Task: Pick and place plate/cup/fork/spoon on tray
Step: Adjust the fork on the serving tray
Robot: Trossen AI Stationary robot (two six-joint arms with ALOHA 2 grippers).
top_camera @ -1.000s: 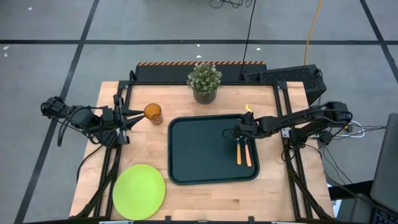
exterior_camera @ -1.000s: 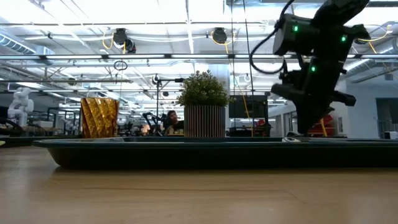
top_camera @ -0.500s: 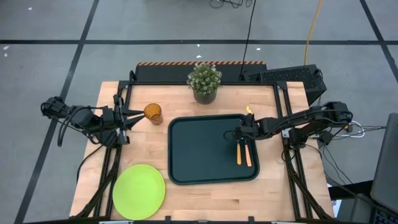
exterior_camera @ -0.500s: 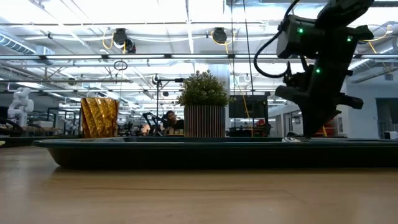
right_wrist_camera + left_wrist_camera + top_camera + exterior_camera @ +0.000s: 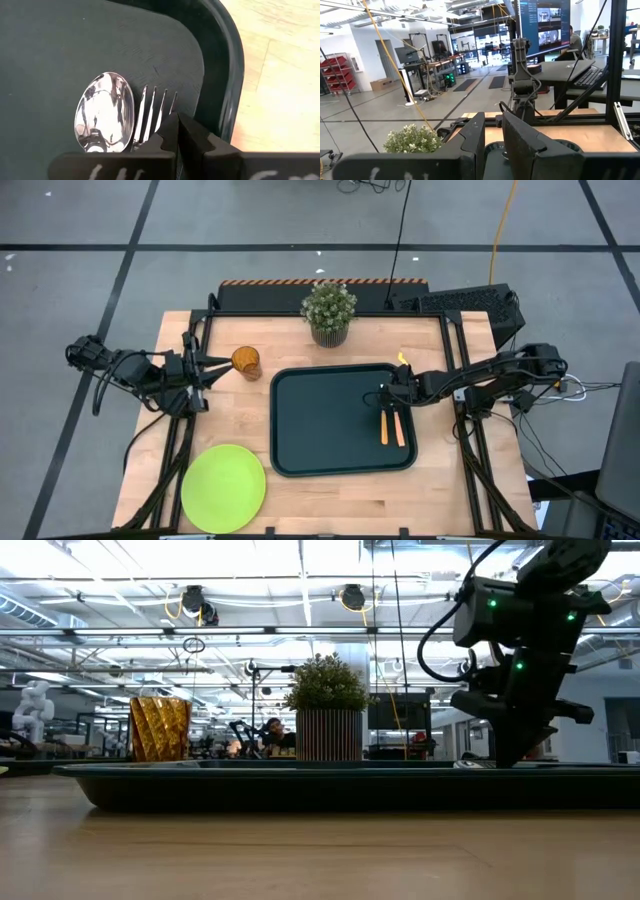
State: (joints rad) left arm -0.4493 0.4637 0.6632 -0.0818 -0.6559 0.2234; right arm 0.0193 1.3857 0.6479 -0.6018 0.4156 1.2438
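Two pieces of cutlery are already on the big dark green-black rectangular tray [image 5: 330, 420] with the raised rim: the small spoon [image 5: 384, 423] with a silver oval bowl and orange-yellow handle, and the small fork [image 5: 397, 423] with silver tines and an orange plastic handle. They lie side by side by the tray's right rim, spoon on the inner side, and the right wrist view shows bowl and tines nearly touching.

The right gripper [image 5: 384, 391] sits low over the tray, right above the bowl and tines, fingers pressed fully together with nothing between them.

The small translucent amber-orange cup [image 5: 245, 362] stands on the wooden table [image 5: 450, 490] just off the tray's top-left corner. The round flat lime-green plate [image 5: 223, 488] lies off the tray's bottom-left corner, near the table's front edge.

The left gripper [image 5: 222, 363] waits left of the tray, right beside the cup, fingers parted a little and holding nothing.

A small potted green plant [image 5: 329, 313] stands behind the tray.
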